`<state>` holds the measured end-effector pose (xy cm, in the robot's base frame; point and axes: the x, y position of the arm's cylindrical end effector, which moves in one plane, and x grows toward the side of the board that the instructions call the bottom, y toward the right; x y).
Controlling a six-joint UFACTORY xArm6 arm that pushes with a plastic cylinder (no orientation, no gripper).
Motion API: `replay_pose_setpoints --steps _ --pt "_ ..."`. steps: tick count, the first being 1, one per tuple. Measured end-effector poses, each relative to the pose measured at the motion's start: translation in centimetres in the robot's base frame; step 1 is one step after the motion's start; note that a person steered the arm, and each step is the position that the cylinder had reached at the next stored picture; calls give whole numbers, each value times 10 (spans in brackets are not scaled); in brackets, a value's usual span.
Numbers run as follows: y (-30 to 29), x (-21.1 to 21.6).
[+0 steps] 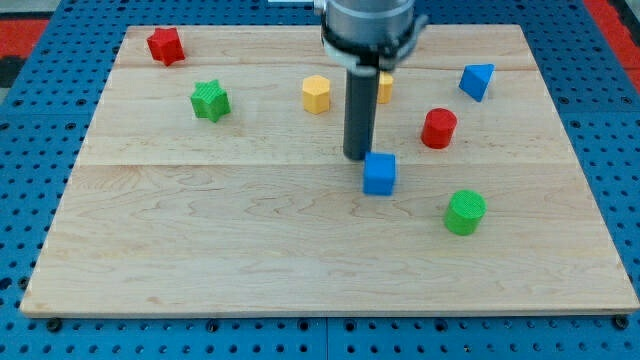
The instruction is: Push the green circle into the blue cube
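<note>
Since parked just beside the blue cube (379,173), at its upper left, probably must reposition my tip (358,157) beyond the green round block (465,212). No claw fitted; nothing gripped.

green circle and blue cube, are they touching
Apart. The camera view shows bare wood between the green circle and the blue cube.

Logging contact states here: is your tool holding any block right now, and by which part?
Nothing is held. My tip is a bare rod that only pushes; it stands just up-left of the blue cube, apart from the green circle.
</note>
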<state>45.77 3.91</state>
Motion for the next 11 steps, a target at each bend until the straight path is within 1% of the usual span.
replay_pose_setpoints --steps 1,2,3,4,5,6,7,8,9,10,11 --pt "-14 69" --pt "47 148" --pt "131 154" --pt "142 95" --pt "125 45" --pt "80 67" --pt "105 95" --pt "62 85" --pt "41 59" --pt "-4 23" --pt "-63 -34"
